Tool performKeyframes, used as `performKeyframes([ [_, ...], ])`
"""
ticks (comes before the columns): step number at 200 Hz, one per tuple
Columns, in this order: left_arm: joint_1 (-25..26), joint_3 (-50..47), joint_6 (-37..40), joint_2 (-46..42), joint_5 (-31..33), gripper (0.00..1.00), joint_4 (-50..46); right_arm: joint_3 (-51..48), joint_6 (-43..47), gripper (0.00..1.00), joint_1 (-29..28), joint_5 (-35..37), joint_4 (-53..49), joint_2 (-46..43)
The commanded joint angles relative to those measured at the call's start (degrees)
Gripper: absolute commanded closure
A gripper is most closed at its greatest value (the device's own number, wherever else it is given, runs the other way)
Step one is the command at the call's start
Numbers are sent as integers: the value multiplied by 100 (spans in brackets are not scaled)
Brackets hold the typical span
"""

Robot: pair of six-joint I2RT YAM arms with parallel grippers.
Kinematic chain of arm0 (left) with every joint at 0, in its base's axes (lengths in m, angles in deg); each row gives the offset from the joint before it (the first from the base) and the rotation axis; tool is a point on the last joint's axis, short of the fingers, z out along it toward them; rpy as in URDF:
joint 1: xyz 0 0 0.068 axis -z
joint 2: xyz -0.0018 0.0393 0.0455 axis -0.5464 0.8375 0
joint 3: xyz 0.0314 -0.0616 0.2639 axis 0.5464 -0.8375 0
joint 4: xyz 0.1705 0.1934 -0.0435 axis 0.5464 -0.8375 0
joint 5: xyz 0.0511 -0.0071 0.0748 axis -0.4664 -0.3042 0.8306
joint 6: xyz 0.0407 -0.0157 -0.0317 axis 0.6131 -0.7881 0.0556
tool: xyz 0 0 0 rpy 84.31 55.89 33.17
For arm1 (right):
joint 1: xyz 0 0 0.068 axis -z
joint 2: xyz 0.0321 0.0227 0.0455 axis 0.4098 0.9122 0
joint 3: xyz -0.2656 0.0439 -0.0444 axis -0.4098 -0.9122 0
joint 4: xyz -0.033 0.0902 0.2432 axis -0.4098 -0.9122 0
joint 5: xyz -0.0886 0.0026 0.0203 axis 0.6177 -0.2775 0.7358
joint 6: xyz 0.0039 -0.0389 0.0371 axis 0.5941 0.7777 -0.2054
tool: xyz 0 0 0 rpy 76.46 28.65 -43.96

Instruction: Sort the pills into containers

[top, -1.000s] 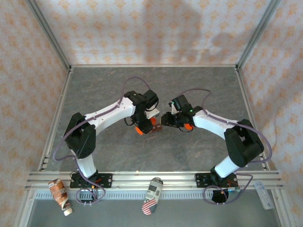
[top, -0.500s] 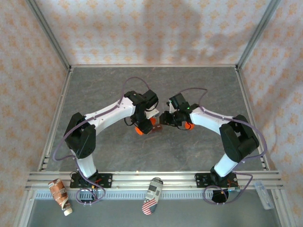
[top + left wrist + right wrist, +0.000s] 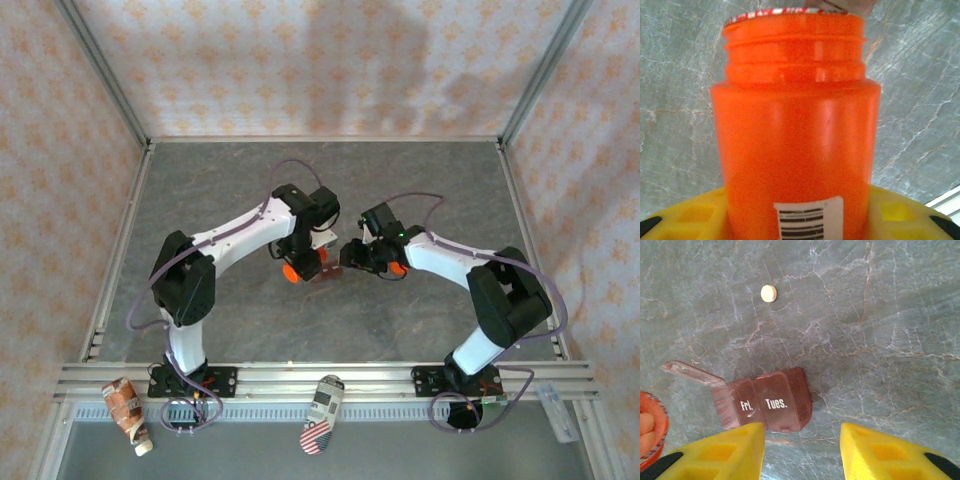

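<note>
left claw [image 3: 796,220] clamped on orange bottle [image 3: 795,125]. right claw [image 3: 801,440] apart, empty, poised near the containers [image 3: 767,405], one lid [image 3: 690,374] up. a loose pill [image 3: 769,293] lies on the desk [image 3: 890,315], apart from them. step looks like pill pickup; next wants a fine pinch

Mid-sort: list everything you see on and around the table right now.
orange bottle: one, bright orange, uncapped, held mid-table
pill box: one, dark red-brown, on table beside bottle, end lid open
loose pill: one, pale tan, on table beyond box
pills in bottle: tan, count unclear
table: one, grey marbled
crumpled packet: one, brown-white, by near rail, left
flag-patterned item: one, by near rail, middle
left gripper: one, yellow fingers, shut on bottle
right gripper: one, yellow fingers, open above box
</note>
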Motion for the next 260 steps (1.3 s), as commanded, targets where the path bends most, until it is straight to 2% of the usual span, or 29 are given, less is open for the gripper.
performKeyframes([
  [1, -57, 231, 208, 93, 289, 100, -509, -59, -218, 56, 29, 54, 344, -121],
  [29, -57, 306, 278, 352, 432, 100, -708, -63, -304, 56, 25, -7, 440, -98],
  [260, 171, 444, 215, 740, 688, 100, -1041, -176, -351, 59, -66, -202, 736, 644],
])
